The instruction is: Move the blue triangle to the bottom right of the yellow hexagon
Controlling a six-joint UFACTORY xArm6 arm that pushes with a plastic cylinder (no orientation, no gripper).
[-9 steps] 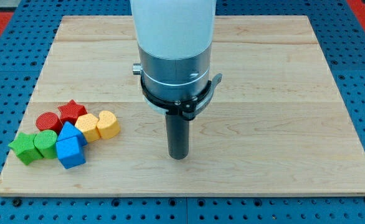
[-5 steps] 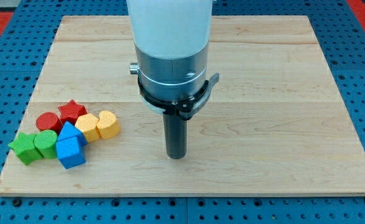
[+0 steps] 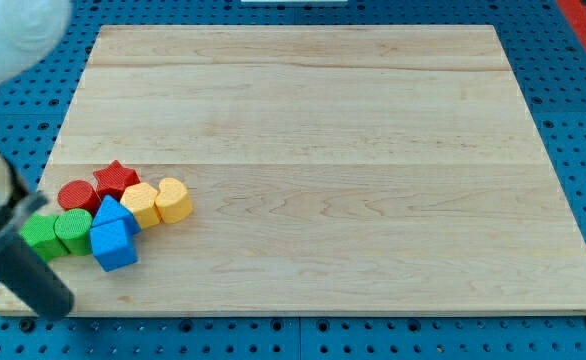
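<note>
The blue triangle (image 3: 111, 211) sits in a tight cluster at the board's left, touching a blue cube (image 3: 114, 246) just below it. The yellow hexagon (image 3: 175, 199) is at the cluster's right end, next to another yellow block (image 3: 142, 204). My rod is blurred at the view's far left. My tip (image 3: 53, 306) is near the board's bottom left corner, below and left of the green blocks. The rod covers part of the green star (image 3: 40, 232).
A red star (image 3: 116, 179), a red cylinder (image 3: 76, 194) and a green cylinder (image 3: 73, 231) are also in the cluster. The wooden board (image 3: 373, 150) lies on a blue pegboard, and its bottom left edge is beside my tip.
My rod has swept from the board's middle to the bottom left corner, left of the cluster. No block has moved.
</note>
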